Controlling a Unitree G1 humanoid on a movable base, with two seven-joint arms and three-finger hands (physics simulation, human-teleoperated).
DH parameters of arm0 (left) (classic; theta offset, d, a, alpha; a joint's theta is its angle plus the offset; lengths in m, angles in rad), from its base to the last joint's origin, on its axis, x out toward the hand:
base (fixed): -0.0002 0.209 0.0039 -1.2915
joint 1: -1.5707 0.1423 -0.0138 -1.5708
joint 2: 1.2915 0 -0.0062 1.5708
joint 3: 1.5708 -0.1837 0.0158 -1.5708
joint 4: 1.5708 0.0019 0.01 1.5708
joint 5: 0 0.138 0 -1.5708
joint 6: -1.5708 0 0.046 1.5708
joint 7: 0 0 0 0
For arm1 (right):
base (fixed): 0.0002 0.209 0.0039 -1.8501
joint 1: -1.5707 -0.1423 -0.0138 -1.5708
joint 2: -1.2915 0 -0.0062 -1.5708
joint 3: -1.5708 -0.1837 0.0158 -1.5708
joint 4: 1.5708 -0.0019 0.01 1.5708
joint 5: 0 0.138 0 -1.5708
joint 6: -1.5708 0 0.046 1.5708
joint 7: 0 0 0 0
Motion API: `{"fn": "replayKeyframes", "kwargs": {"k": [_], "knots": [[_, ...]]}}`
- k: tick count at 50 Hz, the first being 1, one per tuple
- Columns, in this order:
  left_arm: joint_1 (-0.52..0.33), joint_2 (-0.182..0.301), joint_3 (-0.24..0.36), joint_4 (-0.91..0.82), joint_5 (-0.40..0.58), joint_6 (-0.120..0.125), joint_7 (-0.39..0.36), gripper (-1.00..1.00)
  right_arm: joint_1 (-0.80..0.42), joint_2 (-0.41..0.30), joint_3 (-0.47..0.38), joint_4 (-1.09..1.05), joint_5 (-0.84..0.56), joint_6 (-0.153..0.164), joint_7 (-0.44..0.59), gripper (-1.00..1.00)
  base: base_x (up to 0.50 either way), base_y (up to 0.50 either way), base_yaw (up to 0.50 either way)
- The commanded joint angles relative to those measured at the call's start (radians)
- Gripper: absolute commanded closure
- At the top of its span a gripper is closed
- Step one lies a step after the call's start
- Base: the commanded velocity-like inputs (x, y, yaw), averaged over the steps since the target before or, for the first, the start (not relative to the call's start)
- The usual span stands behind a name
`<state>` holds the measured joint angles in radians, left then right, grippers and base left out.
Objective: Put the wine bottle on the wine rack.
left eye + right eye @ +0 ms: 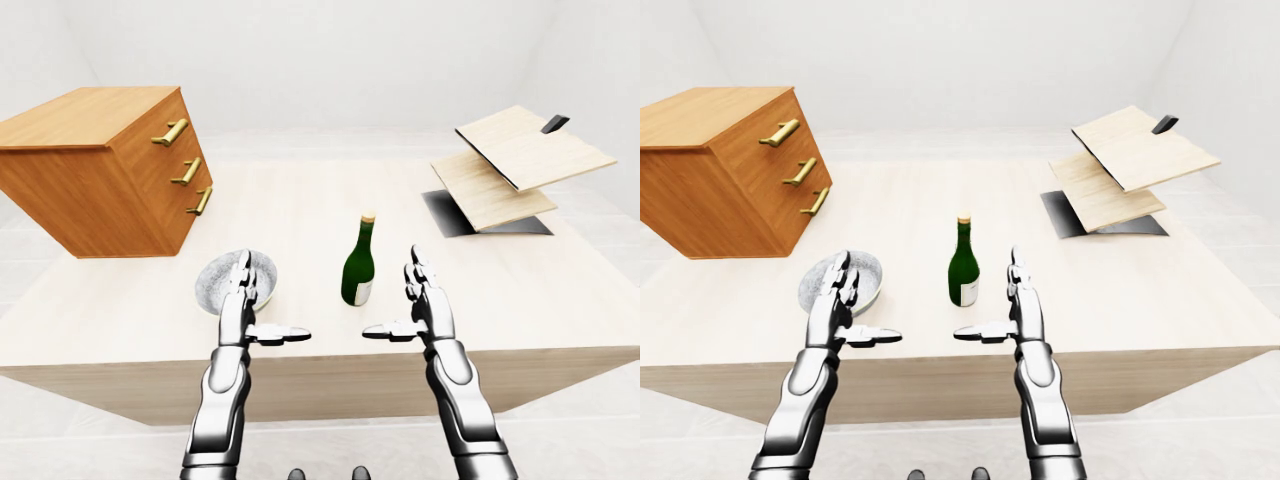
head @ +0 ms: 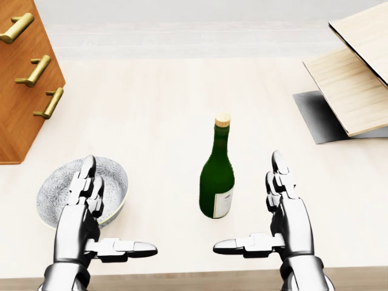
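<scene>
A green wine bottle (image 2: 217,182) with a cork and a white label stands upright on the pale wooden table (image 2: 170,103), near its lower edge. My right hand (image 2: 267,212) is open just right of the bottle, thumb pointing left, not touching it. My left hand (image 2: 100,212) is open over the table's lower left, its fingers above a patterned bowl (image 2: 115,179). The wine rack (image 1: 510,165), two slanted light wooden boards on a dark base, sits at the table's right side, well apart from the bottle.
A wooden drawer chest (image 1: 110,165) with three brass handles stands on the table's left. The grey patterned bowl (image 1: 262,275) lies left of the bottle. The table's lower edge runs just under both wrists.
</scene>
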<state>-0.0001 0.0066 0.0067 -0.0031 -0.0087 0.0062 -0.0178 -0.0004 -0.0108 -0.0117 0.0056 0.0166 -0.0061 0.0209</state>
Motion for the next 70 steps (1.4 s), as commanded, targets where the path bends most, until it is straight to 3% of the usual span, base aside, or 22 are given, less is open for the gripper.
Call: {"fn": "replayKeyframes", "kwargs": {"k": [1, 3, 4, 5, 6, 23, 27, 36, 61, 62, 63, 70], "knots": [[0.009, 0.01, 0.033, -0.032, -0.026, 0.017, -0.015, -1.0, 0.005, -0.02, -0.027, -0.058, 0.01, 0.035, 0.017, -1.0, 0.0, 0.0, 0.0], [0.025, 0.011, 0.029, -0.073, -0.007, 0.025, 0.0, -1.0, 0.012, -0.021, -0.031, -0.104, 0.007, 0.055, 0.016, -1.0, 0.0, 0.0, 0.0], [0.031, 0.011, 0.028, -0.09, -0.007, 0.04, -0.001, -1.0, 0.012, -0.021, -0.033, -0.114, 0.007, 0.061, 0.018, -1.0, 0.0, 0.0, 0.0], [0.052, 0.012, 0.024, -0.159, -0.005, 0.072, -0.001, -1.0, 0.014, -0.024, -0.036, -0.159, 0.011, 0.091, 0.022, -1.0, 0.0, 0.0, 0.0], [0.058, 0.012, 0.025, -0.184, -0.005, 0.081, -0.001, -1.0, 0.008, -0.025, -0.04, -0.168, 0.011, 0.093, 0.022, -1.0, 0.0, 0.0, 0.0], [0.161, 0.006, 0.03, -0.56, 0.003, 0.081, -0.02, -1.0, 0.022, -0.036, -0.102, -0.38, 0.06, 0.093, 0.066, -1.0, 0.0, 0.0, 0.0], [0.181, -0.008, -0.002, -0.569, 0.021, 0.081, -0.018, -1.0, 0.038, -0.028, -0.091, -0.347, 0.043, 0.093, 0.073, -1.0, -0.04, 0.0, 0.0], [0.144, -0.019, -0.003, -0.58, -0.001, 0.081, 0.005, -1.0, 0.053, -0.022, -0.069, -0.382, 0.023, 0.093, 0.082, -1.0, -0.37, 0.04, 0.0], [0.152, -0.01, -0.043, -0.482, 0.019, 0.081, 0.029, -1.0, 0.075, -0.022, -0.081, -0.291, 0.058, 0.093, 0.12, -1.0, -0.04, -0.49, 0.0], [0.154, -0.01, -0.04, -0.492, 0.019, 0.081, 0.031, -1.0, 0.079, -0.015, -0.085, -0.287, 0.04, 0.069, 0.096, -1.0, 0.0, -0.5, 0.0], [0.159, -0.01, -0.036, -0.513, 0.014, 0.081, 0.03, -1.0, 0.091, -0.016, -0.081, -0.315, 0.101, 0.093, 0.147, -1.0, 0.0, -0.5, 0.0], [0.164, -0.007, -0.034, -0.588, 0.016, 0.081, 0.031, -1.0, 0.113, -0.011, -0.069, -0.365, 0.112, 0.093, 0.152, -1.0, 0.0, -0.07, 0.14]]}}
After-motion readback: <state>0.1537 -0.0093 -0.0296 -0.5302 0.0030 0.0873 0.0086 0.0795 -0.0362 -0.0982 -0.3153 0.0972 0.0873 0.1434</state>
